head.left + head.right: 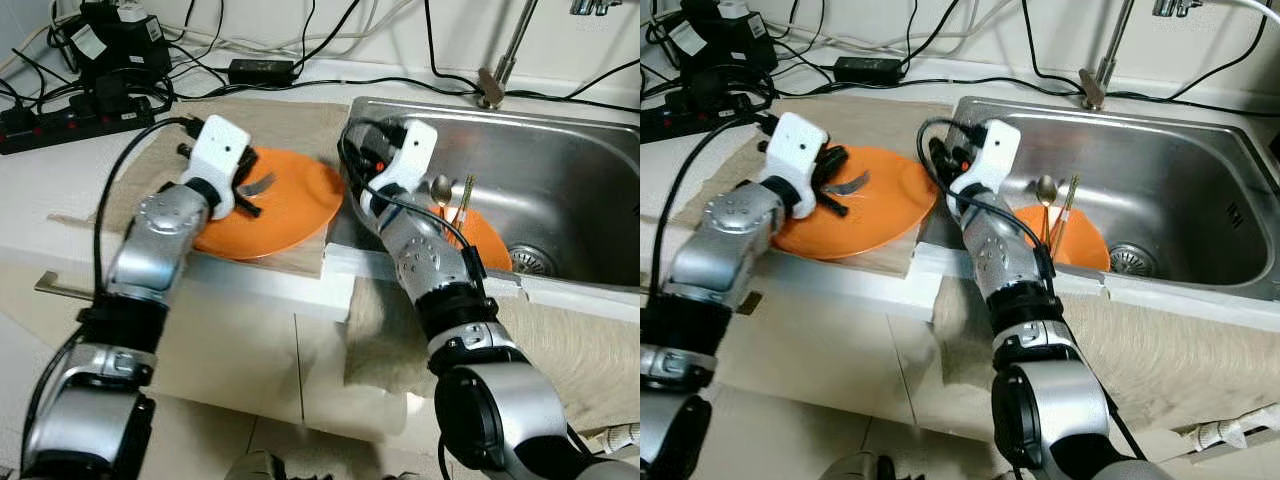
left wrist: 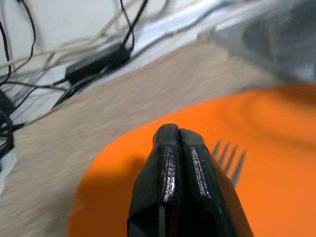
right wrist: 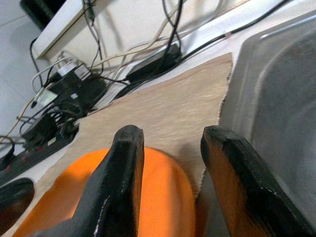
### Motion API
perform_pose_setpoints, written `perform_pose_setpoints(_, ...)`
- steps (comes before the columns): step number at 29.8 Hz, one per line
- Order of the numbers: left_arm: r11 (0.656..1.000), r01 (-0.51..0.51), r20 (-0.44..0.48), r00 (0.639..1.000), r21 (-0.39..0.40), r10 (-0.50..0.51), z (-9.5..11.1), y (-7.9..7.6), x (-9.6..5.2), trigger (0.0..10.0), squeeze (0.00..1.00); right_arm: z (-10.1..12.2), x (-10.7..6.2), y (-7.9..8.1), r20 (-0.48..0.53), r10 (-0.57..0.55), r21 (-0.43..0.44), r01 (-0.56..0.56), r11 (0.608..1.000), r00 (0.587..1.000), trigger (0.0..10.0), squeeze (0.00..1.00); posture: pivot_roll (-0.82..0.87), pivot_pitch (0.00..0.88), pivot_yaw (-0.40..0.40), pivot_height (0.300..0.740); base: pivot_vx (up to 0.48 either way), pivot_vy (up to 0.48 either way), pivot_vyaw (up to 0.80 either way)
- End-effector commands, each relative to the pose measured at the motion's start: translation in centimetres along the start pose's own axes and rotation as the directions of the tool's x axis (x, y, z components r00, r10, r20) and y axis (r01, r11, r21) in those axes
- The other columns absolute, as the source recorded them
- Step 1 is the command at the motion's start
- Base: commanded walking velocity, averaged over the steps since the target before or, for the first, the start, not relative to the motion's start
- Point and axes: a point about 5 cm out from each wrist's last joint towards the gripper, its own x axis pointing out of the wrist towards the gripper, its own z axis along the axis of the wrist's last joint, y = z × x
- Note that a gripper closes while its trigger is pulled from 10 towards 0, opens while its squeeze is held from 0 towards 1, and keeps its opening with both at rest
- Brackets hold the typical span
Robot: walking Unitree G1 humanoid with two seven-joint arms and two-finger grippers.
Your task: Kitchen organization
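Left gripper (image 1: 836, 180) holds a fork (image 1: 852, 183) over the orange plate (image 1: 880, 215) beside the sink (image 1: 1180, 190)

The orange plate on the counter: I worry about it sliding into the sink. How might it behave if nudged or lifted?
The orange plate looks rigid and shallow, so it should not flop. It lies on a mat, which probably limits sliding. Its edge sits near the sink rim; the fork could slide off if tilted.

Two arms are seen, built of silver-grey metallic segments joined by black ribbed collars and rounded black joint housings. Each wrist is capped by a white angular plastic housing. Black cables are looped along both forearms. The left gripper (image 2: 180, 185) and right gripper (image 3: 173, 182) are fitted with long matte black fingers, faintly textured.
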Motion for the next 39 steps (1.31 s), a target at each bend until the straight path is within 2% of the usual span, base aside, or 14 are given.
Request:
perform_pose_setpoints(1, 0.999, 0.008, -0.014, 1.0, 0.035, -0.008, 0.3, 0.6, 0.2, 10.0, 1.0, -1.3, -0.3, 1.5, -0.026, 0.045, 0.022, -0.045, 0.999, 0.999, 10.0, 0.0, 0.09, 0.011, 0.043, 0.74, 0.0, 0.0, 0.0)
perform_pose_setpoints(4, 0.997, 0.033, -0.067, 0.997, 0.071, -0.028, -0.4, 1.4, -0.1, 10.0, 1.0, -1.7, -0.6, 1.5, -0.037, 0.055, 0.021, -0.055, 0.998, 0.998, 10.0, 0.0, 0.09, 0.008, 0.042, 0.74, 0.0, 0.0, 0.0)
perform_pose_setpoints(8, 0.987, 0.126, -0.134, 0.985, 0.1, -0.112, -1.3, 1.9, -0.7, 10.0, 1.0, -1.9, -1.0, 1.3, -0.043, 0.059, 0.025, -0.058, 0.998, 0.997, 10.0, 0.0, 0.1, 0.006, 0.042, 0.74, 0.0, 0.0, 0.0)
perform_pose_setpoints(13, 0.973, 0.211, -0.13, 0.972, 0.091, -0.198, -1.2, 1.6, -1.0, 10.0, 1.0, -2.0, -1.1, 0.8, -0.049, 0.027, 0.009, -0.027, 1.0, 0.998, 10.0, 0.0, 0.1, 0.01, 0.038, 0.74, 0.0, 0.0, 0.0)
perform_pose_setpoints(14, 0.959, 0.264, -0.127, 0.96, 0.098, -0.251, -1.1, 1.2, -1.2, 10.0, 1.0, -2.2, -1.2, 0.8, -0.056, 0.029, -0.003, -0.03, 1.0, 0.998, 10.0, 0.0, 0.1, 0.015, 0.036, 0.74, 0.0, 0.0, 0.0)
perform_pose_setpoints(18, 0.94, 0.324, -0.128, 0.942, 0.11, -0.31, -0.9, 0.9, -1.5, 10.0, 1.0, -2.3, -1.3, 0.8, -0.064, 0.029, -0.012, -0.03, 0.999, 0.997, 10.0, 0.0, 0.1, 0.018, 0.032, 0.74, 0.0, 0.0, 0.0)
perform_pose_setpoints(24, 0.931, 0.343, -0.138, 0.935, 0.125, -0.326, -0.8, 1.1, -1.6, 10.0, 1.0, -2.4, -1.4, 0.9, -0.071, 0.034, -0.023, -0.036, 0.999, 0.997, 10.0, 0.0, 0.1, 0.019, 0.03, 0.74, 0.0, 0.0, 0.0)
perform_pose_setpoints(25, 0.931, 0.342, -0.14, 0.935, 0.127, -0.324, -0.7, 1.2, -1.6, 10.0, 0.43, -2.4, -1.4, 0.9, -0.071, 0.035, -0.024, -0.037, 0.999, 0.997, 10.0, 0.0, 0.1, 0.019, 0.03, 0.74, 0.0, 0.0, 0.0)
perform_pose_setpoints(26, 0.93, 0.342, -0.143, 0.935, 0.133, -0.323, -0.7, 1.4, -1.6, 10.0, 0.0, -2.3, -1.4, 0.9, -0.071, 0.036, -0.025, -0.038, 0.999, 0.997, 10.0, 0.0, 0.1, 0.02, 0.029, 0.74, 0.0, 0.0, 0.0)
perform_pose_setpoints(32, 0.929, 0.331, -0.176, 0.937, 0.168, -0.302, -0.9, 2.7, -1.7, 10.0, 0.0, -2.1, -1.4, 0.9, -0.066, 0.035, -0.042, -0.037, 0.998, 0.997, 10.0, 0.0, 0.1, 0.022, 0.031, 0.74, 0.0, 0.0, 0.0)
perform_pose_setpoints(39, 0.948, 0.286, -0.217, 0.943, 0.138, -0.253, -2.7, 3.1, -1.3, 10.0, 0.0, -2.0, -1.6, 0.9, -0.05, 0.039, -0.104, -0.044, 0.994, 0.998, 10.0, 0.0, 0.09, 0.023, 0.032, 0.74, 0.0, 0.0, 0.0)
